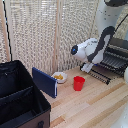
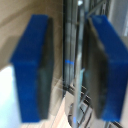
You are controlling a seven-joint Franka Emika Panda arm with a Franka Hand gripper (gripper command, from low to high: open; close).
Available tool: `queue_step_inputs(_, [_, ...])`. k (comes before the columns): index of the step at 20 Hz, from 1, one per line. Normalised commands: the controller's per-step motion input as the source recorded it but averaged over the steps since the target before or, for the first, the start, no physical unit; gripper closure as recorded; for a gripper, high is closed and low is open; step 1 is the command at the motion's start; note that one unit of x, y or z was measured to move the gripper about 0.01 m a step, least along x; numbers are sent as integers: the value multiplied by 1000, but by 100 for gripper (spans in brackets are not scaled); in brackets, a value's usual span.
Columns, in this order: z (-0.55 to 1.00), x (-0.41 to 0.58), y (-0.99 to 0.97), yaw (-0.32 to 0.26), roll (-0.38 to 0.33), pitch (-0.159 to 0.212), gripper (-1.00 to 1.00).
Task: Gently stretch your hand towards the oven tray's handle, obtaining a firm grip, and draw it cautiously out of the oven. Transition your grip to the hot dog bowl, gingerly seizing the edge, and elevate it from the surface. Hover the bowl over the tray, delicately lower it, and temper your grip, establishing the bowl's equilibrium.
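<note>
The oven (image 1: 118, 49) stands at the exterior view's right, with the dark slatted oven tray (image 1: 113, 62) showing at its front. My gripper (image 1: 86, 68) hangs at the near corner of that front, by the low dark bars. In the wrist view my gripper (image 2: 70, 67) is almost closed, its blue fingers (image 2: 31, 65) showing on either side of thin silvery bars (image 2: 76, 55). I cannot tell whether those bars are the tray's handle. The hot dog bowl (image 1: 59, 77), white with orange food, rests on the wooden table (image 1: 95, 107), to the left of the gripper.
A red cup (image 1: 79, 83) stands between the bowl and the oven front. A blue flat panel (image 1: 45, 81) leans beside the bowl. A big black fabric case (image 1: 20, 100) fills the lower left. A pale slatted screen (image 1: 45, 30) runs behind.
</note>
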Motion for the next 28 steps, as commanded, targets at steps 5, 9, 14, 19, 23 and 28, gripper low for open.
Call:
queue_step_inputs(5, [166, 196, 107, -14, 45, 80, -100])
queue_step_inputs(9, [599, 275, 227, -99, 31, 44, -100])
queue_step_inputs(14, [774, 285, 299, -136, 4, 16, -100])
queue_step_inputs(19, [644, 202, 280, -173, 108, 33, -100])
queue_step_inputs(23, [386, 117, 219, -232, 205, 6, -100])
queue_step_inputs(28, [329, 100, 204, -239, 224, 0, -100])
